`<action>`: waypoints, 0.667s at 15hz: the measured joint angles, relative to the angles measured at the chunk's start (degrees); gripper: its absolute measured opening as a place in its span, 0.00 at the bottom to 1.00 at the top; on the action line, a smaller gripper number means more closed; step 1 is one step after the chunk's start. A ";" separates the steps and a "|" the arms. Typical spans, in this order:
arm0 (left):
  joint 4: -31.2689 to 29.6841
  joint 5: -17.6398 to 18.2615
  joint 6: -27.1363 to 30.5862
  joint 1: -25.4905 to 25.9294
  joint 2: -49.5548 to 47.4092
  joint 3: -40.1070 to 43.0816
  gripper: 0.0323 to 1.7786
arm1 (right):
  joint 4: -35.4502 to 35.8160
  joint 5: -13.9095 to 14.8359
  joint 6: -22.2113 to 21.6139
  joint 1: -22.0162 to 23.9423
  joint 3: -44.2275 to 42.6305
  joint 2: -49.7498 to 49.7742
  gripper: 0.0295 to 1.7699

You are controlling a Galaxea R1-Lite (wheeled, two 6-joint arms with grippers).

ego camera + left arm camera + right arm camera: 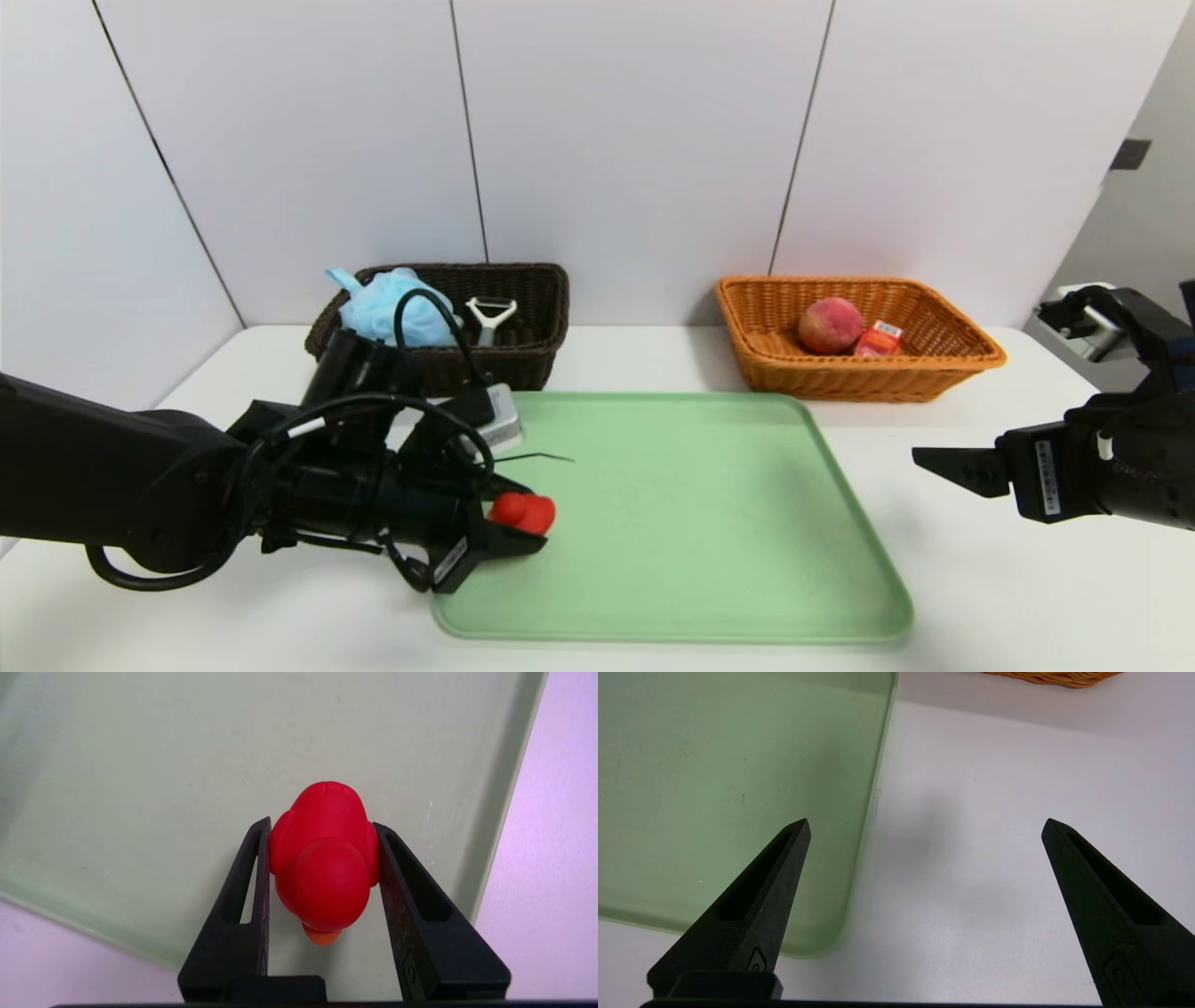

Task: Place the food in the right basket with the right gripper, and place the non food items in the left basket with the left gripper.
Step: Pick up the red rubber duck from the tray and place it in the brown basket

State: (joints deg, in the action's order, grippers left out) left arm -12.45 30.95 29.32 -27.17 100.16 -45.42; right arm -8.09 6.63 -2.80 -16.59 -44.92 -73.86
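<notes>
While clamped, glossy rounded rubber duck (323,858)

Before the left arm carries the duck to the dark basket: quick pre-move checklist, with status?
1. Left pincer closed on the red duck: ok, both fingers press its sides.
2. Duck clear of the green tray: cannot tell; no gap under it is visible.
3. Room in the dark basket: ok, the blue pouf and peeler leave space at the right end.
4. Food sorted: ok, peach and red carton lie in the orange basket.
5. Right pincer out of the way: ok, open, off the tray's right edge.
</notes>
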 joint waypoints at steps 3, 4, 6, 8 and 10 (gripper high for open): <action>1.38 -0.39 -7.61 -0.06 -1.71 -7.69 0.38 | -0.02 0.00 -0.11 0.00 0.00 -0.04 0.97; 1.93 -1.22 -11.37 -0.06 -2.32 -11.22 0.37 | -0.02 0.01 -0.20 0.00 0.00 -0.11 0.97; 4.51 -5.30 -19.18 -0.05 -3.28 -19.68 0.37 | -0.02 -0.07 -0.26 0.00 0.00 -0.30 0.97; 9.86 -11.56 -25.44 0.17 -3.47 -28.64 0.37 | -0.04 -0.07 -0.33 0.00 -0.09 -0.63 0.97; 15.09 -18.29 -30.46 0.99 -2.43 -36.11 0.36 | 0.00 -0.07 -0.35 0.00 -0.28 -0.91 0.97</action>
State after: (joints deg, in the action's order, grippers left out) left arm 2.65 12.67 -1.15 -26.19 97.73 -81.53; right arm -8.09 6.56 -3.16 -16.59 -45.20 -74.78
